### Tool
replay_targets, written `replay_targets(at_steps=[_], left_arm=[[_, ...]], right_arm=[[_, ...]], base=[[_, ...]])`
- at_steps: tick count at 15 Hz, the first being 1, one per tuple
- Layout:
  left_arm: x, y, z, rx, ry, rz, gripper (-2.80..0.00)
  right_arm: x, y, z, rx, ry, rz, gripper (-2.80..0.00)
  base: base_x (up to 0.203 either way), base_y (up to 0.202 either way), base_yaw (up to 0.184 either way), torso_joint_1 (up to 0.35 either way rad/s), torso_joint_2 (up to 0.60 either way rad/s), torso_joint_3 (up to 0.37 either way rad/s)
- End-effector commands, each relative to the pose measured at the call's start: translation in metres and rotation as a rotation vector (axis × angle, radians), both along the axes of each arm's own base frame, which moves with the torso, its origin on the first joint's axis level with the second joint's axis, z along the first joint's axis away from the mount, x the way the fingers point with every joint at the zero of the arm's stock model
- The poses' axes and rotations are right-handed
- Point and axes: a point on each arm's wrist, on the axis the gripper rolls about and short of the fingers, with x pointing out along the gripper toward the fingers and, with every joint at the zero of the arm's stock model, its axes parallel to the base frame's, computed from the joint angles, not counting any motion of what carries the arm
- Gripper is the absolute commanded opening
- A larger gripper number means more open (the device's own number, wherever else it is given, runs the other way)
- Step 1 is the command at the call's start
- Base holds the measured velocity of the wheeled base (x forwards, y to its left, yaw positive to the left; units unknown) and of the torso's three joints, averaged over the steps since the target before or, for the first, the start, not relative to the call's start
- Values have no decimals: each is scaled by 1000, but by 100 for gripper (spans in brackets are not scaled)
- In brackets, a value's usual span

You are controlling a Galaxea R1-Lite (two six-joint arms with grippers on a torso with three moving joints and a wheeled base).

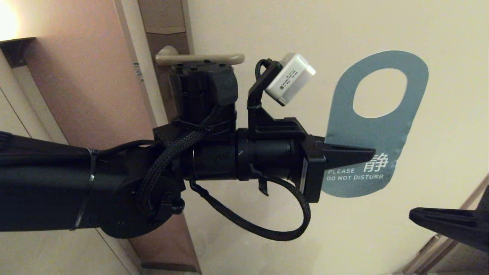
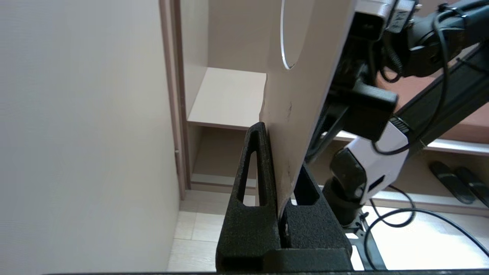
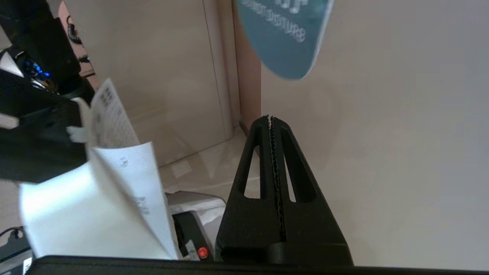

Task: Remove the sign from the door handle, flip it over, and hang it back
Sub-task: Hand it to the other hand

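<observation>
Our left gripper (image 1: 368, 154) pinches the sign (image 1: 376, 126) tight, teal face toward us, well clear of the door handle (image 1: 202, 58). Our right gripper (image 1: 414, 215), closed and empty, sits just below. The flip comes next, likely a handover.

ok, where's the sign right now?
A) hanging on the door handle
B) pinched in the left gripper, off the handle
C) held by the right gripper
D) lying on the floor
B: the left gripper is shut on the sign, teal side to the head camera, away from the door handle; the right gripper is shut and empty.
</observation>
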Motion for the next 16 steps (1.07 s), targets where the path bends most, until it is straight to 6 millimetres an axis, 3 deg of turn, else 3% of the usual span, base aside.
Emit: replay_targets(at_steps=[1, 8, 9, 16], left_arm=[[0, -1, -1, 0, 2, -5, -280], [1, -2, -3, 5, 4, -5, -280], [2, -3, -4, 5, 2, -5, -280], [-4, -9, 0, -5, -6, -26, -280]], right_arm=[[15, 4, -9, -11, 62, 15, -280], [15, 5, -16, -13, 76, 18, -280], [15, 5, -15, -11, 76, 18, 0], [27, 8, -10, -12, 78, 21, 0]], base=[[0, 0, 0, 0, 0, 0], [0, 0, 0, 0, 0, 0], [0, 0, 0, 0, 0, 0], [0, 0, 0, 0, 0, 0]])
